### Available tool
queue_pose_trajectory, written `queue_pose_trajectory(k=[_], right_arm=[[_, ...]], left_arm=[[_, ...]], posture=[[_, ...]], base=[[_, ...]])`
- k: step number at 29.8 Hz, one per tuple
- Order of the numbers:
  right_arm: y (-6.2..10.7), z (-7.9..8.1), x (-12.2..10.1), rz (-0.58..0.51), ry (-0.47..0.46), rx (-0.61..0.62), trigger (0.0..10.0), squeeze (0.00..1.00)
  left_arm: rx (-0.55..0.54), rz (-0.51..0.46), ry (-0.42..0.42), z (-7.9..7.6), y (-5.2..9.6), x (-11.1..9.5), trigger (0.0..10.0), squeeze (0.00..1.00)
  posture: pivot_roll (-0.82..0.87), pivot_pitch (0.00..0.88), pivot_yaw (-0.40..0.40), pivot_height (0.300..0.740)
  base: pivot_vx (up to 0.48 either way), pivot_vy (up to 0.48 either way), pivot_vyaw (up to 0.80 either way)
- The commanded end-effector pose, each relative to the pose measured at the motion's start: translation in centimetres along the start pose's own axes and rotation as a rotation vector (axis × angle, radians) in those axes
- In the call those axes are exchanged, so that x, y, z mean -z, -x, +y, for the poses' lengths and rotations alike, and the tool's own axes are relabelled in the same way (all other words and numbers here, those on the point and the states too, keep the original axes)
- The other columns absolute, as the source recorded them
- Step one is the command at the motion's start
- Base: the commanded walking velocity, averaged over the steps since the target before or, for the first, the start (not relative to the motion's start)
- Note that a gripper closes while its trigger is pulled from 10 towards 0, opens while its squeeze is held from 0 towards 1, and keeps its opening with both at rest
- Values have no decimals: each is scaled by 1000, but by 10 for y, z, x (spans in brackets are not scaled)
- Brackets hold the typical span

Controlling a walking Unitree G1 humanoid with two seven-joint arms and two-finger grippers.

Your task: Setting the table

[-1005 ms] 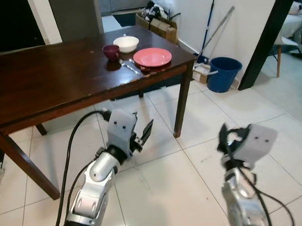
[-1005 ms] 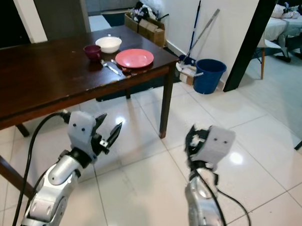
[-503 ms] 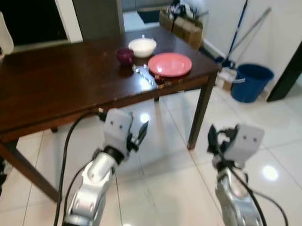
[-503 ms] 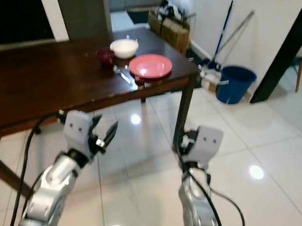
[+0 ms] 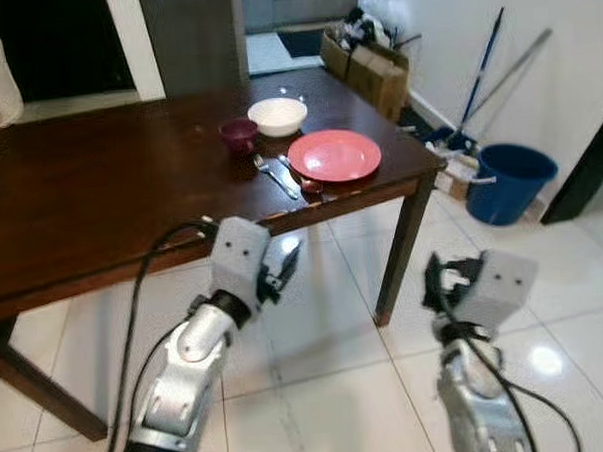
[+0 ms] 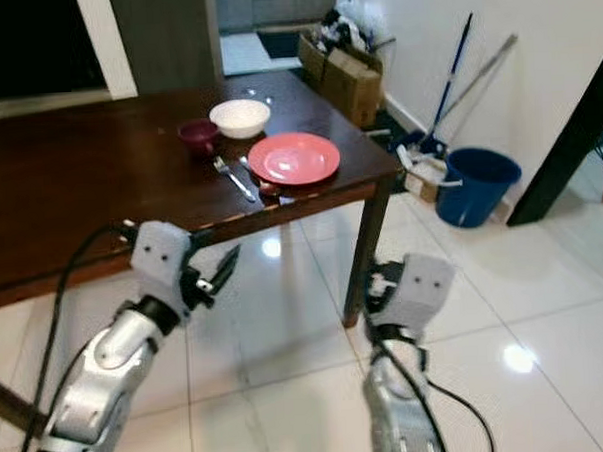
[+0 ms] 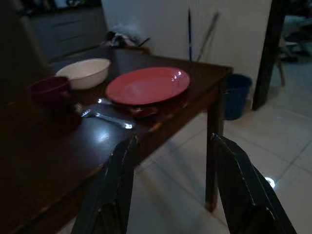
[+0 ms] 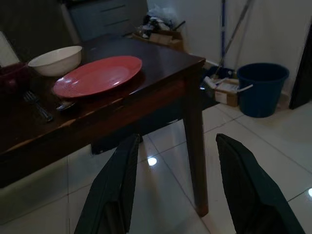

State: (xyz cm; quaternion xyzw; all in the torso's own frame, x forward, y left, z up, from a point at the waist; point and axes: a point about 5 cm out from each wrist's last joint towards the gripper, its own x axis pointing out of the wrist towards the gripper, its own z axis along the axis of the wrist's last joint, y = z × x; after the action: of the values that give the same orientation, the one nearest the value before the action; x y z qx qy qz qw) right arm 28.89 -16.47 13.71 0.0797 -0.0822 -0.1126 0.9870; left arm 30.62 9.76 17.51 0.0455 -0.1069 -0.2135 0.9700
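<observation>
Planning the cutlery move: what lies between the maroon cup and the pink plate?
A fork and a spoon lie on the table between cup and plate, seen in the left eye view.

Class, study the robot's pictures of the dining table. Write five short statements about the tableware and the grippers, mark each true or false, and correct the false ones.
1. The pink plate lies near the table's corner. True.
2. The white bowl sits on the plate. False: it stands behind it, on the table.
3. The left gripper holds a fork. False: its fingers are open and empty.
4. A fork lies beside the plate. True.
5. The maroon cup stands on the floor. False: it is on the table, beside the bowl.
</observation>
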Motion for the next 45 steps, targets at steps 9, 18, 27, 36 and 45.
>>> queue_pose_trajectory(k=[9, 18, 27, 36, 45], right_arm=[[0, -6, 3, 20, 18, 17, 10000, 0], [0, 3, -2, -3, 41, -66, 10000, 0], [1, 23, -10, -23, 94, -281, 10000, 0], [-1, 29, -17, -34, 174, -425, 10000, 0], [4, 37, -12, 25, 136, -565, 10000, 0]], left_arm=[[12, 21, -8, -4, 0, 3, 10000, 0], [13, 16, -8, -4, -1, 2, 10000, 0], [10, 17, -10, -2, 0, 1, 10000, 0], [-6, 38, -7, 4, 5, 2, 10000, 0], [-180, 298, 76, 48, 37, 34, 10000, 0]], posture=[[-68, 15, 93, 740], [-72, 10, 95, 740], [-69, 10, 97, 740], [-67, 15, 104, 740], [-53, 24, 106, 740]], base=[[480, 0, 0], [480, 0, 0], [477, 0, 0], [423, 0, 0], [67, 0, 0]])
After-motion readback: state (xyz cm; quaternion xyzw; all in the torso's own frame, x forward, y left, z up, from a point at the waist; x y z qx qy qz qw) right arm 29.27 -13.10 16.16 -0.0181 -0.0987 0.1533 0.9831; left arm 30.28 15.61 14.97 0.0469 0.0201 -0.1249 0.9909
